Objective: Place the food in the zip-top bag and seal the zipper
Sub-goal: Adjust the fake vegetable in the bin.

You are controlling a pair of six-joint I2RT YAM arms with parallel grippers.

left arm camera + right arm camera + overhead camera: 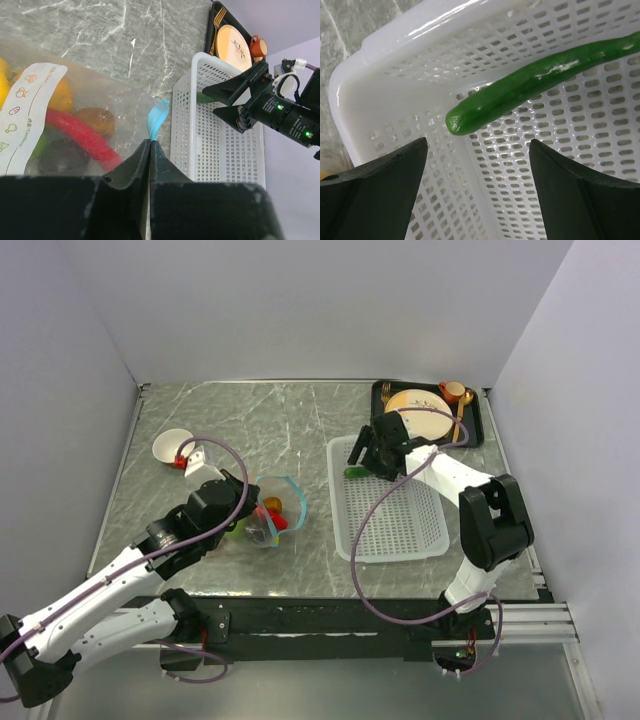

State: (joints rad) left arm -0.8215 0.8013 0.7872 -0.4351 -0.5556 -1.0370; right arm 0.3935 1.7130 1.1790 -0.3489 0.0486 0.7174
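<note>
Two grippers in view: left gripper (150, 146) pressed together, pinching blue zipper (158, 119) at mouth of bag (125, 105); red, yellow, brown food (85, 135) inside bag, beside white basket (220, 145); right gripper (477, 144) spread wide over green pepper (520, 90) lying in basket corner

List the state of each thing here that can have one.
left gripper: shut on zipper.
right gripper: open, empty, over green pepper.
zipper: unsealed, pinched by left gripper.
bag: mouth open, partly filled.
green pepper: lying in basket, not gripped.
red pepper: inside bag.
</note>
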